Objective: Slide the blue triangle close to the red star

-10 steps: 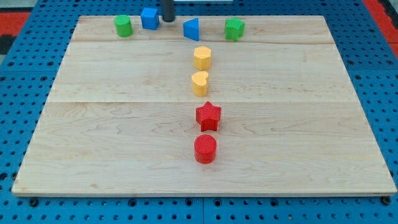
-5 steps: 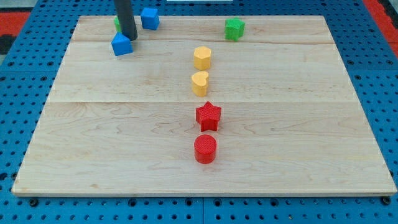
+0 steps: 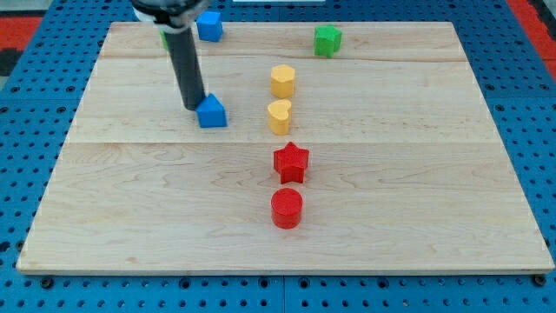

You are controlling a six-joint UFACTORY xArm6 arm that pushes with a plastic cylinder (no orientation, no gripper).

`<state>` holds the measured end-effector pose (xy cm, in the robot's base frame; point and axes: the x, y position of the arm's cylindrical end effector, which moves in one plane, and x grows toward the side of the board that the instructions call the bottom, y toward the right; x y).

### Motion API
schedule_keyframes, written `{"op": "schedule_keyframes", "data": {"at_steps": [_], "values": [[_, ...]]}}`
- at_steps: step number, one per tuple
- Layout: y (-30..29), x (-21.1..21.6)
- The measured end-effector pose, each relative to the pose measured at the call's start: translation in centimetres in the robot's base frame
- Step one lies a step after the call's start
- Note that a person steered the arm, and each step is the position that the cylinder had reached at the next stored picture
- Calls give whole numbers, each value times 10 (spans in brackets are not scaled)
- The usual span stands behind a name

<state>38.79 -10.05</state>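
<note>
The blue triangle (image 3: 211,111) lies on the wooden board, left of the yellow blocks and up-left of the red star (image 3: 291,163). My tip (image 3: 193,106) rests on the board right against the triangle's left side. The rod rises from there toward the view's top left. The red star sits in the middle of the board, well apart from the triangle.
A yellow hexagon (image 3: 282,80) and a yellow heart (image 3: 279,116) stand above the star, a red cylinder (image 3: 287,208) below it. A blue cube (image 3: 208,25) and a green block (image 3: 327,40) sit near the top edge. Another green block is mostly hidden behind the rod.
The blue triangle went from the top middle to the upper left, then down and right to beside the yellow heart. My tip moved with it.
</note>
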Motion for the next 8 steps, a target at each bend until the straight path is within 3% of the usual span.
{"op": "schedule_keyframes", "data": {"at_steps": [2,3,4,5,6,7,8], "values": [[5,-9],[51,16],[61,65],[0,84],[-145,54],[-199,-54],[-204,-97]]}}
